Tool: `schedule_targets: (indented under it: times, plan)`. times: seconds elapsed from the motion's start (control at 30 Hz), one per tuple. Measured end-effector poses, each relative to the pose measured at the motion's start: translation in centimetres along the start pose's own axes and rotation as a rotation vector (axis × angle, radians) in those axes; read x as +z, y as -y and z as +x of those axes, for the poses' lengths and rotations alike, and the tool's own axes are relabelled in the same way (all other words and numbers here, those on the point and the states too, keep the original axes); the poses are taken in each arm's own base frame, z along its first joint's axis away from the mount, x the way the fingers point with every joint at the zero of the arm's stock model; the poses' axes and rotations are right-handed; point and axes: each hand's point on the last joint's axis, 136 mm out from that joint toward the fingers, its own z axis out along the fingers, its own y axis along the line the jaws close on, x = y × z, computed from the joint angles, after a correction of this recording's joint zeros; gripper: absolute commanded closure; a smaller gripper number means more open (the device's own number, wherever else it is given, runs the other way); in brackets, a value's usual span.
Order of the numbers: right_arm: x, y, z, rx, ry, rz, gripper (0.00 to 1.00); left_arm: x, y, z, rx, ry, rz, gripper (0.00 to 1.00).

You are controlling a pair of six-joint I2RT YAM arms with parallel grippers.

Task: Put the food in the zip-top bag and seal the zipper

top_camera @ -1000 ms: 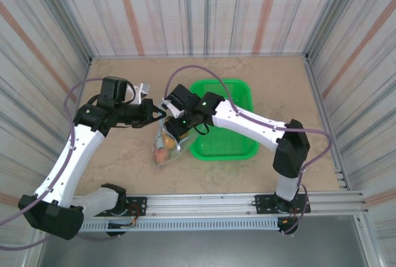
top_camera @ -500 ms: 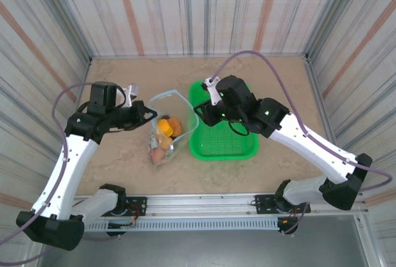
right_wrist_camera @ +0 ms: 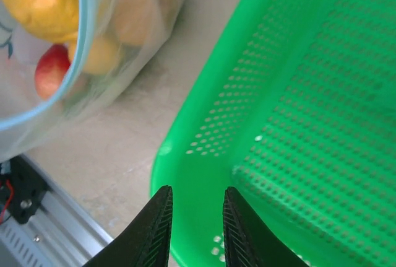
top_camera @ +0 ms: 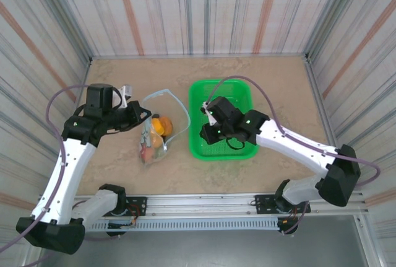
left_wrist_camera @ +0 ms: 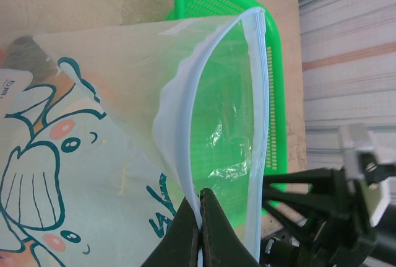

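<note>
Left pincer: pressed together on the zipper, pinching the pale blue strip at one corner of the mouth, bottom middle of its wrist view.
Why held so: from where I stand, lifting that corner props the mouth into an open loop facing the green basket and stops the crinkly plastic from slumping shut.
Zip-top bag: left of centre in the overhead view, lying on the table, its mouth gaping toward the upper right, just beside the basket's left wall.
Food: orange and yellow round fruits with a red piece, bunched low inside the bag.
Right pincer: spread a little with nothing between the fingers, poised over the basket's lower left corner, centre of the overhead view.
Bag against right pincer: the bag fills the upper left of the right wrist view, and the fingers at the bottom edge are near it but apart.
Step in hand: filling looks finished to me, and the strip has yet to be pressed closed.
</note>
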Motion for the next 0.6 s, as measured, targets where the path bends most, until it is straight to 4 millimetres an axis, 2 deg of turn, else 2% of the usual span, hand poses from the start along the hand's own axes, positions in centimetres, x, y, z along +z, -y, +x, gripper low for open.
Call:
schedule_targets:
  times: [0.07,0.17,0.27,0.4,0.53,0.6]
  plan:
    - [1.1,-1.0,1.0,-0.024,-0.043,-0.013,0.61,-0.1,-0.2,-0.1,-0.007,0.008,-0.005,1.0]
    - [2.0,-1.8,2.8,-0.056,-0.108,-0.009,0.6,-0.2,-0.1,-0.1,-0.011,0.012,-0.003,1.0]
    - [1.7,-2.0,4.4,-0.073,-0.152,0.012,0.67,-0.3,-0.2,0.0,-0.012,0.011,-0.003,1.0]
    - [0.0,-2.1,6.2,-0.072,-0.172,0.034,0.78,-0.2,-0.4,0.3,-0.015,0.007,-0.005,1.0]
    - [-1.8,-1.0,9.1,-0.043,-0.217,0.063,0.88,-0.2,-0.2,0.3,-0.018,0.004,0.005,1.0]
    - [-2.1,-0.1,10.5,-0.019,-0.246,0.085,0.88,-0.2,-0.2,0.3,-0.019,0.002,0.008,1.0]
